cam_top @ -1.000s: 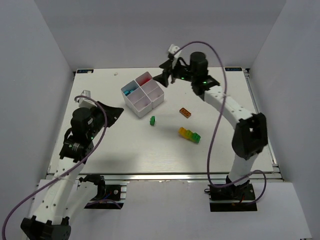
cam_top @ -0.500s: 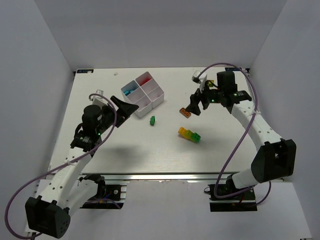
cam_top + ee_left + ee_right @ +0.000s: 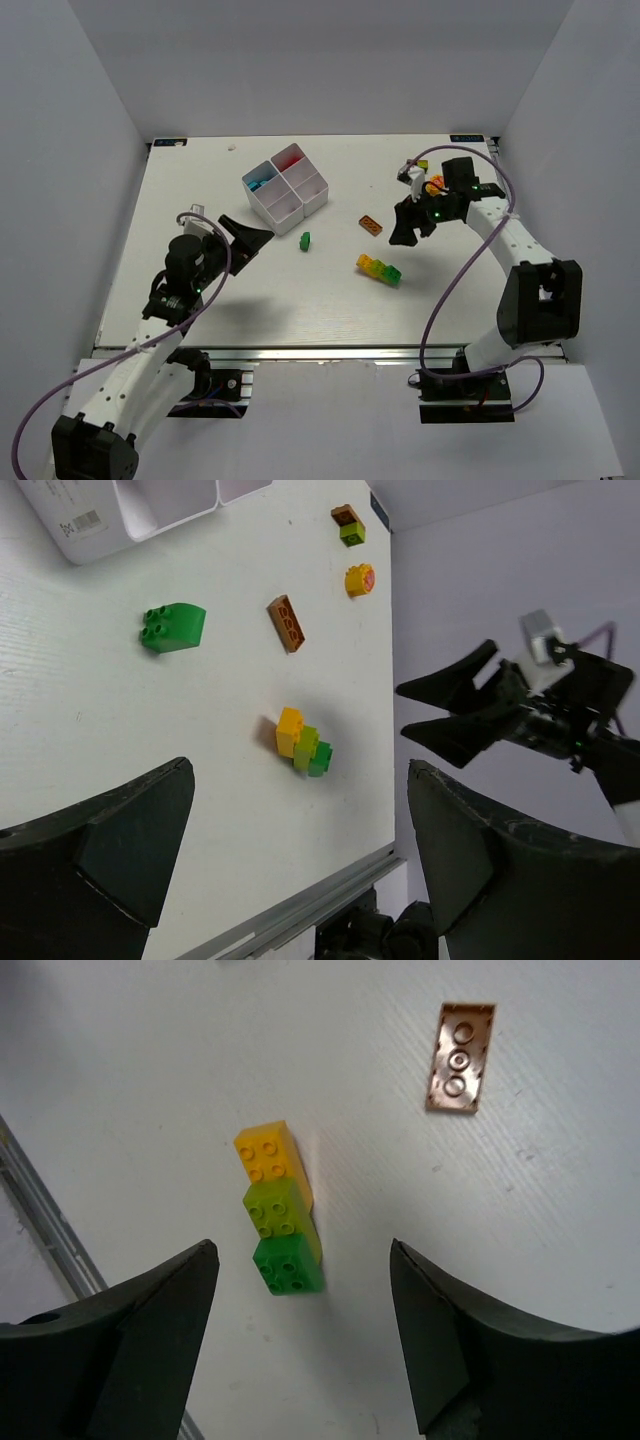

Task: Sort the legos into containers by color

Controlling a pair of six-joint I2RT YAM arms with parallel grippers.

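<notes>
The right fingers are spread wide and hold nothing. In the right wrist view the stack of three legos, yellow, lime and green, lies on the desk in the gap between them. It is a little closer to the finger on the left of that picture, and neither finger touches it. The brown plate lies flat, farther off and to the right, outside the gap.

The left fingers are also spread and empty. Beyond them, well apart, lie the green brick, the brown plate and the stack. Farther still are a round orange piece and a small brown-and-green brick. A corner of the tray shows at the top of the left wrist view.

From above, the tray stands at the far middle of the desk, turned like a diamond. Blue legos are in its left compartment and red legos in its far one.

A second ago the right fingers were beside the tray. Half a second ago they were over the brown plate. Now they have gone a little more to the right and nearer. The left fingers had reached almost to the near corner of the tray, and now they have drawn back a little toward the near edge. The tray, the green brick, the plate and the stack lie where they lay before.
</notes>
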